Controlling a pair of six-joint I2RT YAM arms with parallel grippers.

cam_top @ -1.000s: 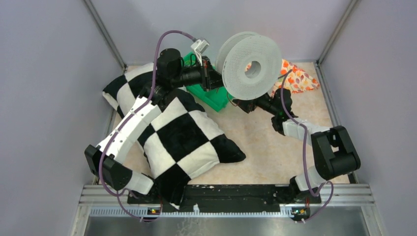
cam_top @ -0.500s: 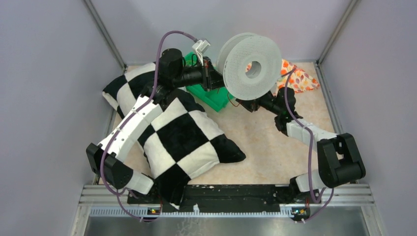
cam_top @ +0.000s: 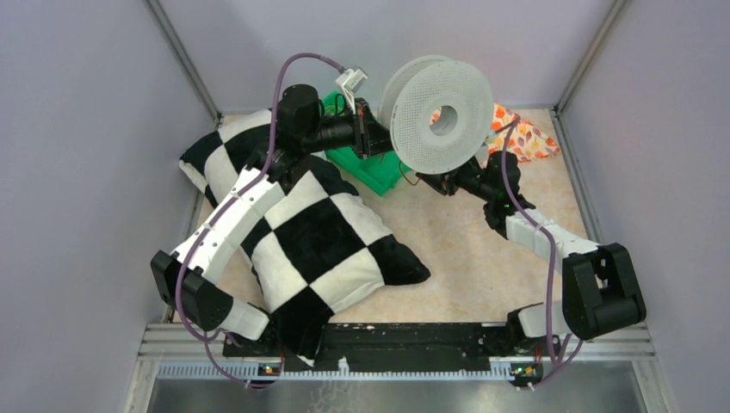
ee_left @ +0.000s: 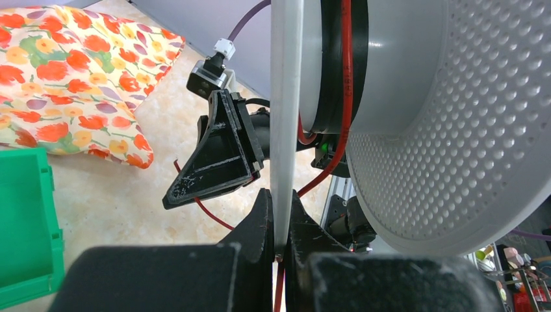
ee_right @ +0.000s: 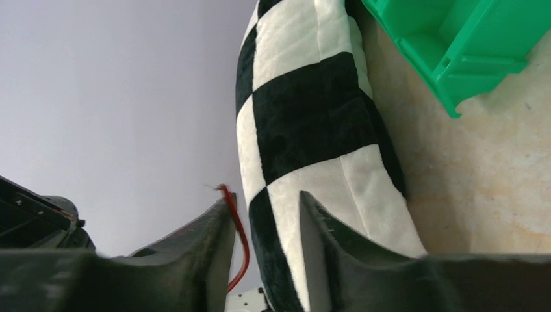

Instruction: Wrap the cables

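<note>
A white perforated spool (cam_top: 441, 116) is held up on edge above the back of the table. My left gripper (cam_top: 385, 144) is shut on the spool's thin flange (ee_left: 281, 162). The thin red cable (ee_left: 347, 71) is wound on the spool's hub and trails down past the jaws. My right gripper (cam_top: 428, 181) sits just below the spool, also seen in the left wrist view (ee_left: 214, 156). In the right wrist view it (ee_right: 268, 214) is open, and the cable's end (ee_right: 239, 234) lies along the inner face of its left finger.
A black-and-white checkered pillow (cam_top: 318, 241) lies under the left arm. A green bin (cam_top: 366, 168) stands behind it below the spool. A floral cloth (cam_top: 521, 138) lies at the back right. Grey walls enclose the table.
The right arm's elbow has swung out to the right and nearer the front. Its gripper stays under the spool. The left arm and spool have barely moved.
</note>
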